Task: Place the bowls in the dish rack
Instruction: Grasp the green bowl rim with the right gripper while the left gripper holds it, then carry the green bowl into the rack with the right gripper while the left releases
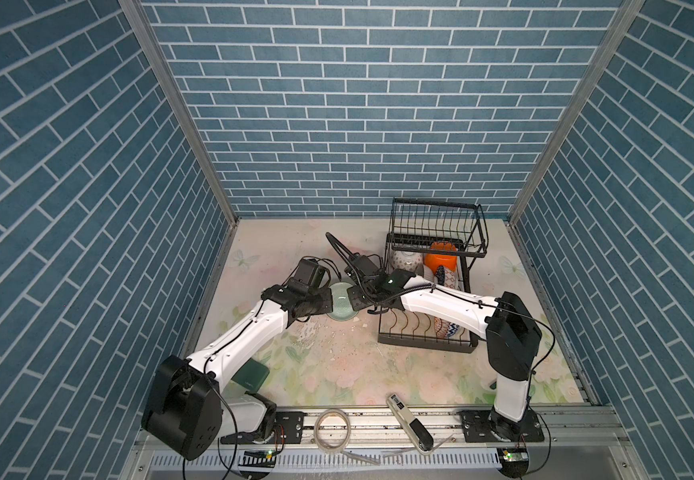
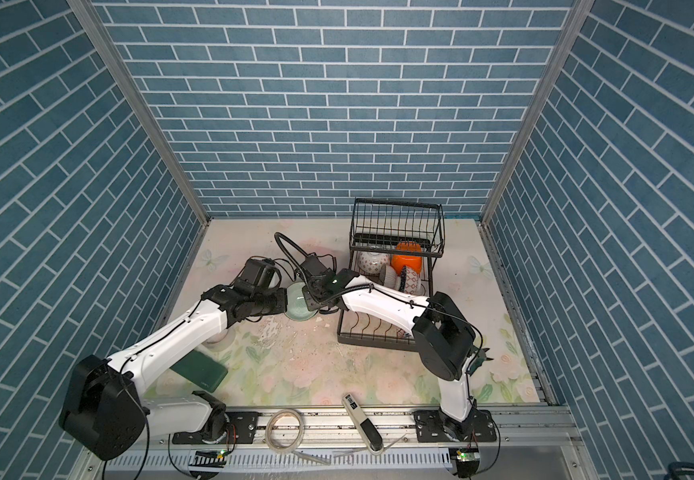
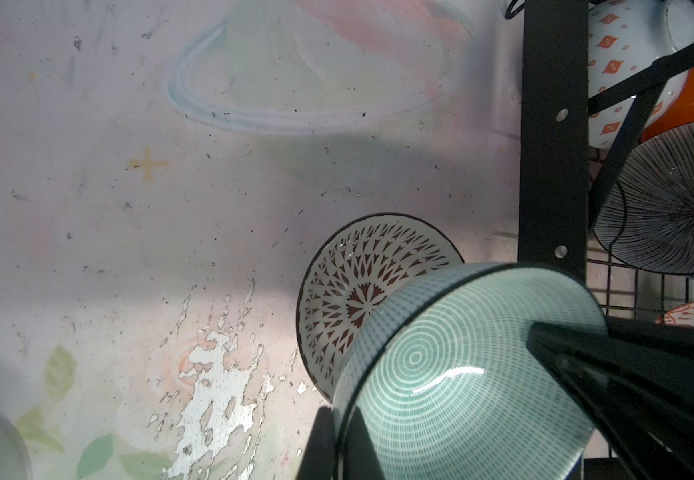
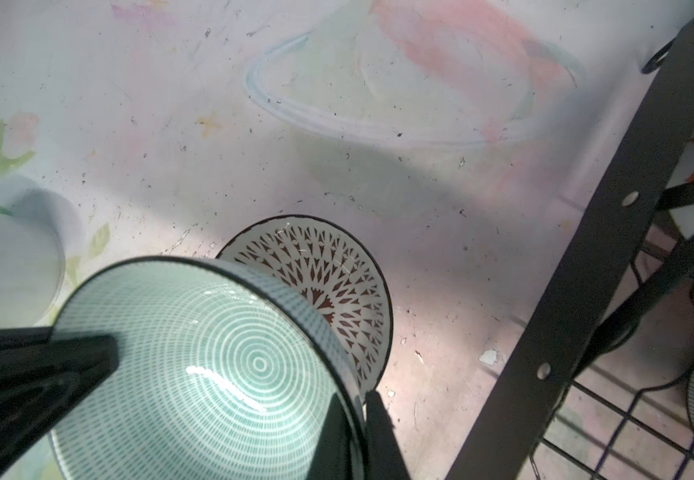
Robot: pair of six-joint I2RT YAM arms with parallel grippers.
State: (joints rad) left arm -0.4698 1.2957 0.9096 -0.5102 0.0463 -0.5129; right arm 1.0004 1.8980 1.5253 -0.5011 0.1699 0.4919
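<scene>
While the left gripper and right gripper each clamped opposite rims of the green bowl beside the rack, one likely needed to release only after the other held firmly.

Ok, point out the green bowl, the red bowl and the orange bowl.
green bowl (image 3: pixel 441 374), left wrist view, on its ringed inside.
red bowl (image 3: pixel 353 299), left wrist view, on its patterned inside, near the centre.
orange bowl (image 1: pixel 441 261), in a top view, on its outer wall.
</scene>
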